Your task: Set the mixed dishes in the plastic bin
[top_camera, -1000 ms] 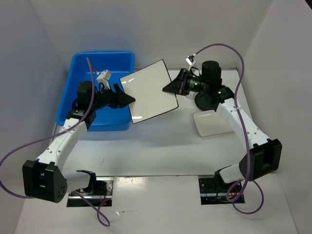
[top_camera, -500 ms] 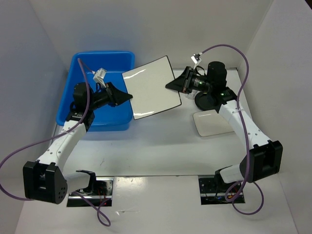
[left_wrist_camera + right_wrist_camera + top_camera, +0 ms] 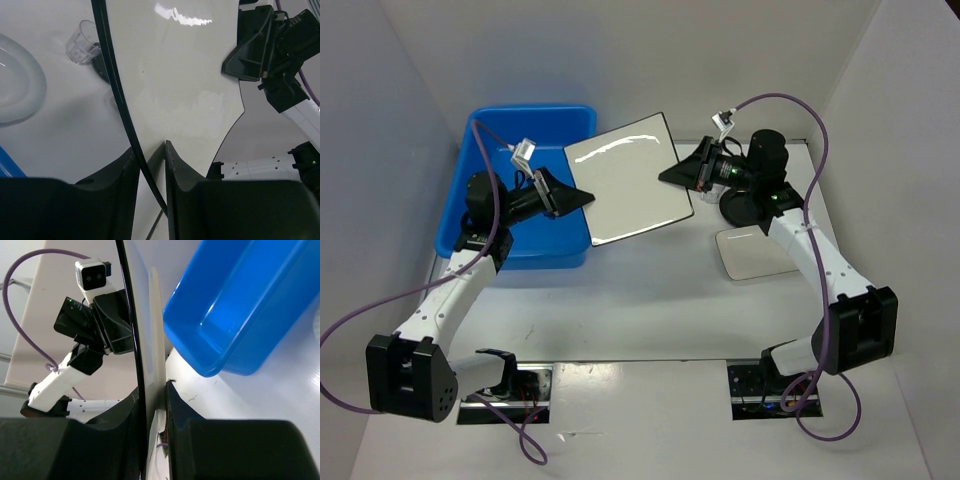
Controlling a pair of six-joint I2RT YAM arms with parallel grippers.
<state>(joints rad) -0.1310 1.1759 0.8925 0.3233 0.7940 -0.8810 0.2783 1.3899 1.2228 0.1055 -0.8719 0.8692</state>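
The large plate (image 3: 628, 178) looks stiff, glossy and slippery — the left gripper (image 3: 588, 200) and right gripper (image 3: 667, 178) each pinch its thin rim on opposite edges, jaws narrowed onto it, beside the plastic bin (image 3: 485, 130).

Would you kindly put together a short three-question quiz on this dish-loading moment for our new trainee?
1. True or false: the large white plate lies flat on the bottom of the blue bin.
2. What grips the plate? A) left tool only B) right tool only C) both
3. Which dark dish sits beside the white tray?

Key: 1 false; 2 C; 3 the black bowl.
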